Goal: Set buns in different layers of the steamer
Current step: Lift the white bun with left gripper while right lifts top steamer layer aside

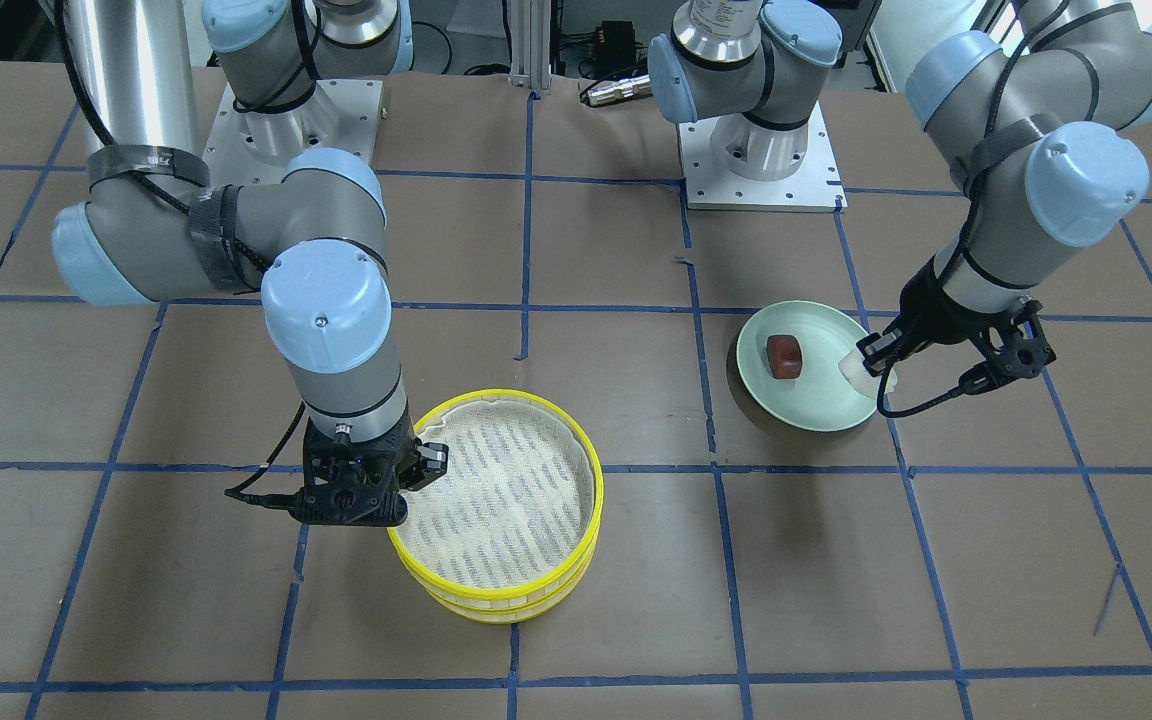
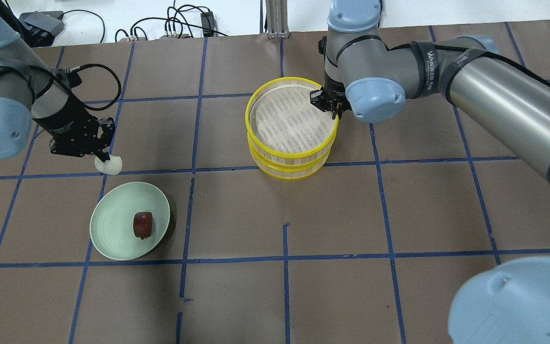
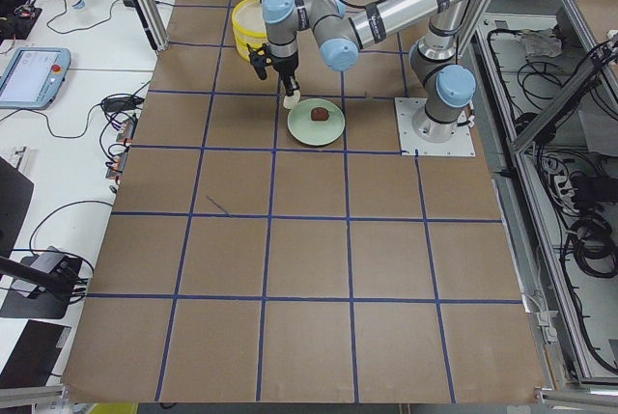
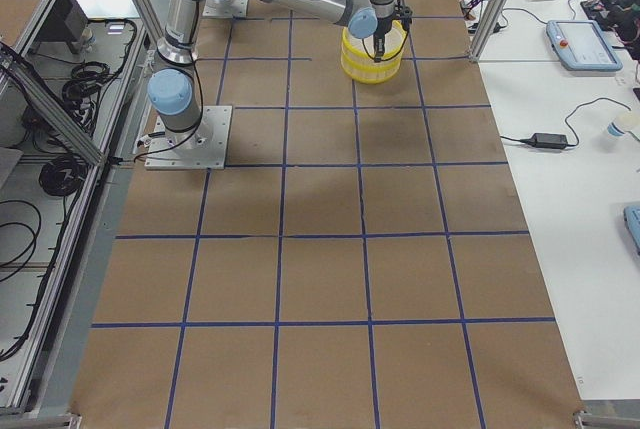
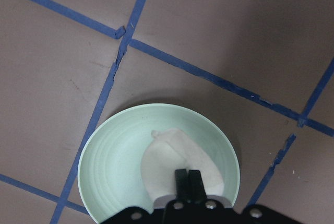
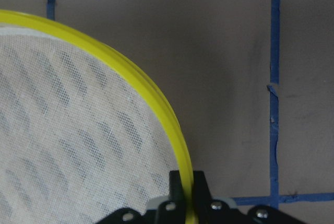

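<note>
My left gripper (image 2: 104, 160) is shut on the white bun (image 2: 109, 164) and holds it raised over the edge of the pale green plate (image 2: 112, 234). The bun also shows in the left wrist view (image 5: 172, 158) and the front view (image 1: 861, 368). The dark reddish-brown bun (image 2: 142, 224) lies on the plate. The two steamer layers are stacked, top layer (image 2: 292, 119) on bottom layer (image 2: 294, 168), and both look empty. My right gripper (image 2: 325, 102) is shut on the top layer's yellow rim (image 6: 156, 104).
The table is brown paper with a blue tape grid. The arm bases (image 1: 761, 150) stand at the robot's side. Cables and boxes (image 2: 179, 28) lie along the far edge in the overhead view.
</note>
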